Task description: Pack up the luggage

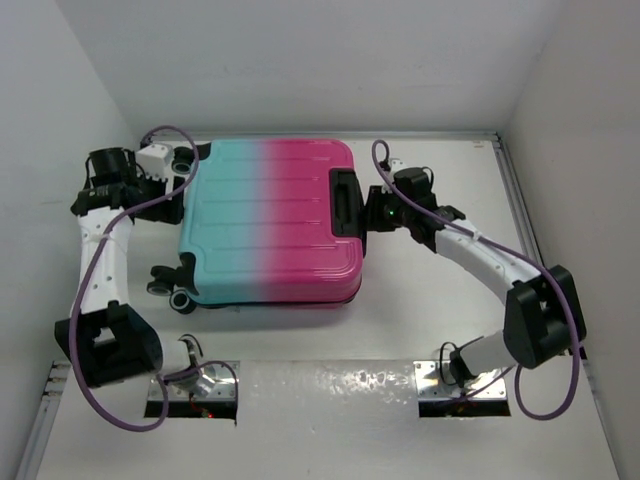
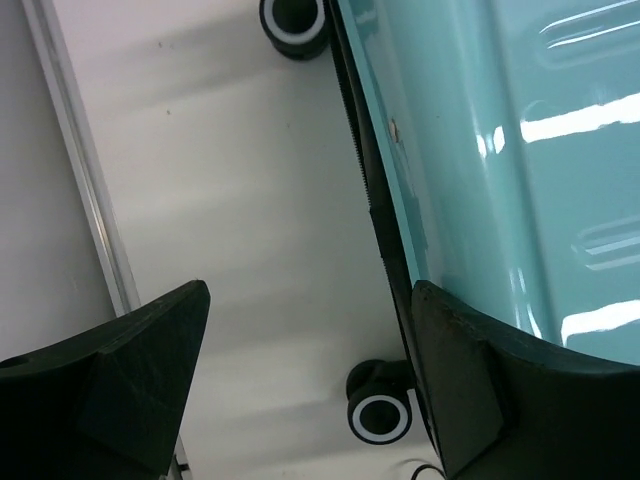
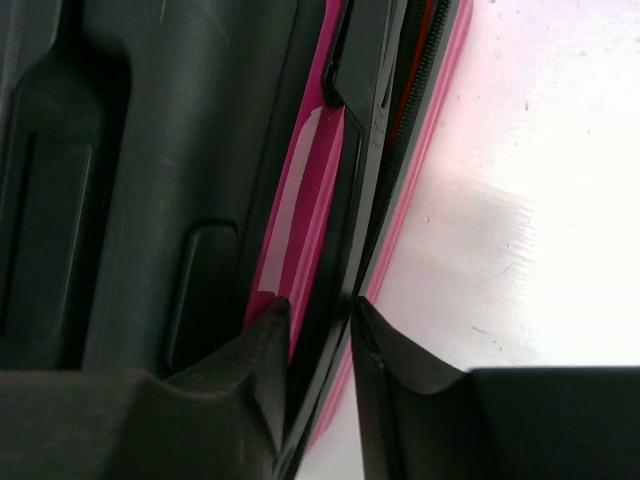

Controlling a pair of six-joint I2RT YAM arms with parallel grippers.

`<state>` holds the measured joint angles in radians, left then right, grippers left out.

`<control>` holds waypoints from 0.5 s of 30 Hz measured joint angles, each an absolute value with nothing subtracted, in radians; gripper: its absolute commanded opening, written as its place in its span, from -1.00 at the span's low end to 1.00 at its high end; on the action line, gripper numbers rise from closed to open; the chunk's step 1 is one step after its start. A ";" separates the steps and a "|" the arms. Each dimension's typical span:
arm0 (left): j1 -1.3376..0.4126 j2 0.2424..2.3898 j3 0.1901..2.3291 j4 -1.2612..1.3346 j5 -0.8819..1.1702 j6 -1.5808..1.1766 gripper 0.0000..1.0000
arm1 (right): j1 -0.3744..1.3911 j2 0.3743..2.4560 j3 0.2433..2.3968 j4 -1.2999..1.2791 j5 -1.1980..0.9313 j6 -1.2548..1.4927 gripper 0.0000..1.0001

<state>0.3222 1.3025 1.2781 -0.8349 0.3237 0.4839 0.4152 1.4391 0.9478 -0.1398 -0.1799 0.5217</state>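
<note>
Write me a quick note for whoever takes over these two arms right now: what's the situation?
Left gripper: open, fingers wide, at the teal wheel end of the luggage, holding nothing.
Right gripper: fingers nearly together astride the pink-side seam; grip unclear.
Done: luggage lies flat on the table, lid down.
Left to do: probably securing the seam; zipped or not, I cannot tell.

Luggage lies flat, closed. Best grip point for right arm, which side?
Likely the seam lip at the pink end of the luggage, beside the handle, from the right side. It is broad and flat elsewhere, too wide for jaws; the lip is thin.
</note>
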 measured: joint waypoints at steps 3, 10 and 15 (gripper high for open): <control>0.279 1.336 1.235 -0.786 0.228 0.479 0.53 | 0.434 1.476 0.973 -0.157 -0.140 0.535 -0.61; 0.216 1.489 1.266 -0.657 0.094 0.431 0.51 | 0.500 1.531 1.032 -0.211 0.055 0.649 -1.00; 0.167 1.672 1.444 -0.584 0.048 0.396 0.49 | 0.510 1.565 1.100 -0.296 0.148 0.682 -1.00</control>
